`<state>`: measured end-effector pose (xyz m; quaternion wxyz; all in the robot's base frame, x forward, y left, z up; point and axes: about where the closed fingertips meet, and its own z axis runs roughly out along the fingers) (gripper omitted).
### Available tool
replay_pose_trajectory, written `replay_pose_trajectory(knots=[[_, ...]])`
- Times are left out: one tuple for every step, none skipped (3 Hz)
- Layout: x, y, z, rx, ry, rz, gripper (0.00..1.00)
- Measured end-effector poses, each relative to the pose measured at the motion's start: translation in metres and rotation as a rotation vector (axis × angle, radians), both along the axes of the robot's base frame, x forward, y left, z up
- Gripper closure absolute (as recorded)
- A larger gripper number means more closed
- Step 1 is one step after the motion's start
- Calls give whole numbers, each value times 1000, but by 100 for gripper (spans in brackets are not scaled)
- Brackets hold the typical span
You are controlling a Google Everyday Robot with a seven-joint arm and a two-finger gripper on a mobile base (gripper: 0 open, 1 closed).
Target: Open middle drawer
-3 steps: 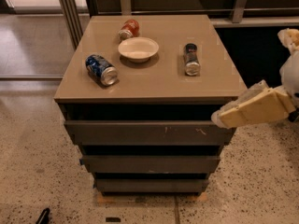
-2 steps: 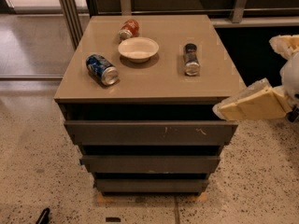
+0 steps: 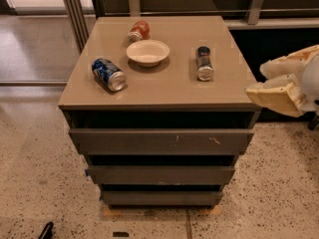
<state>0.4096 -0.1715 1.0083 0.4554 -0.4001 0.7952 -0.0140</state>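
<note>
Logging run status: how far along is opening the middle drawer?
Done: nothing visible. The middle drawer is shut, no tray showing. In hand: the gripper hangs off the right side of the cabinet, well above its top, touching nothing. Left: reach the middle front, catch it and pull it out.

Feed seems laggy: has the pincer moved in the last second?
Only its jaws. The pincer has closed them partway, but has itself stayed almost where it was.
</note>
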Motion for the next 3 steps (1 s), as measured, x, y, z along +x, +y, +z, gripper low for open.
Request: replay_pose_trajectory(knots=[[0,0,0,0,0,0,81],[0,1,-18,20,1,-52,100],[1,4,-63,63,24,-140,100]])
